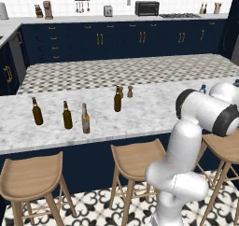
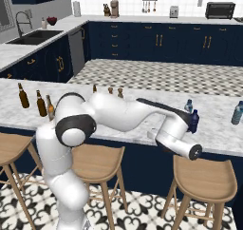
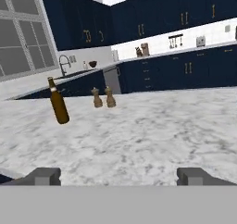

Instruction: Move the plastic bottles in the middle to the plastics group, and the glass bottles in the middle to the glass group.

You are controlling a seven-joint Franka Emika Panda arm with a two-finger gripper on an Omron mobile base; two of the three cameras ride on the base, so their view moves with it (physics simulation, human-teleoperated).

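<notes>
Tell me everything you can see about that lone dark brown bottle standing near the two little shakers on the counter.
The tall dark brown glass bottle has a long narrow neck with a whitish band near its top, seen in the hand view. It looks like glossy glass. It stands upright on the white marbled counter, just in front of the two small brown shakers, apart from them. Only the counter touches it. In the hand view it appears tilted, since that camera is rolled.

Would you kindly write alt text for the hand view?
A dark brown bottle stands on a white marble counter, with two small brown shakers behind it to the right. The open jaws' two grey tips sit at the bottom, holding nothing. Navy cabinets and a sink tap fill the background.
</notes>
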